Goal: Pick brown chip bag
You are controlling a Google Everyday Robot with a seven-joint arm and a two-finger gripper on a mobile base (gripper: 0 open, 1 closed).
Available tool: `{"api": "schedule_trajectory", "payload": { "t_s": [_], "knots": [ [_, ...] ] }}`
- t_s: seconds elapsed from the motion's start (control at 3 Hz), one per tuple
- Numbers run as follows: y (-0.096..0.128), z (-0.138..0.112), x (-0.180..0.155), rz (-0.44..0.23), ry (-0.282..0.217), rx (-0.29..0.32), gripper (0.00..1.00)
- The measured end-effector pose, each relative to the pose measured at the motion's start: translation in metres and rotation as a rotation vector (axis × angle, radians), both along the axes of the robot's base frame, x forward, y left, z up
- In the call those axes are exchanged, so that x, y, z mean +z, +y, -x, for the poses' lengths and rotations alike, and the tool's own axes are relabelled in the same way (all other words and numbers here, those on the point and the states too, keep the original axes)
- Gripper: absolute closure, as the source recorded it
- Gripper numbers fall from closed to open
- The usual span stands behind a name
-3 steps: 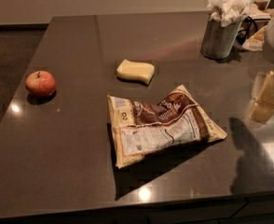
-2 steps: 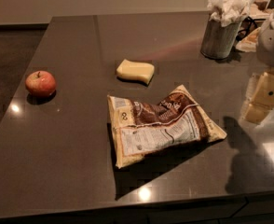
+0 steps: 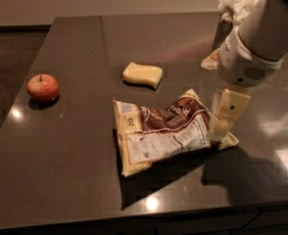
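A dark, glossy brown table (image 3: 75, 170) fills the view. A red apple (image 3: 42, 87) sits near its left edge. A pale yellow sponge (image 3: 142, 75) lies toward the middle, farther back. In front of the sponge, a crinkled brown chip bag (image 3: 166, 131) lies flat with its white label panel up. At the back right stands a container (image 3: 223, 33) stuffed with white paper. The gripper (image 3: 222, 129) hangs at the bag's right end.

Red apple (image 3: 42, 87), yellow sponge (image 3: 142, 75), brown chip bag (image 3: 169, 119), white label (image 3: 164, 143), cream gripper (image 3: 221, 130) at bag's right edge
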State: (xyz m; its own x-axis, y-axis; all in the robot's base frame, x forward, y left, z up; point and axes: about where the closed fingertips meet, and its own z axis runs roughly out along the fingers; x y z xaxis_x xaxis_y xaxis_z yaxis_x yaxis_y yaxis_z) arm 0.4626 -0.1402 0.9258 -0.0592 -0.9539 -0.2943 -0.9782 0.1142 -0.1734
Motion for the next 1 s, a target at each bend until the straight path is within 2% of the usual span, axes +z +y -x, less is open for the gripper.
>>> {"api": "schedule_trajectory", "payload": {
  "t_s": [0.33,0.67,1.0],
  "knots": [
    [0.032,0.006,-0.032,0.025,0.064,0.116,0.00],
    [0.048,0.017,-0.051,0.059,0.097,0.199,0.00],
    [0.056,0.024,-0.065,0.090,0.113,0.241,0.15]
  ]
}}
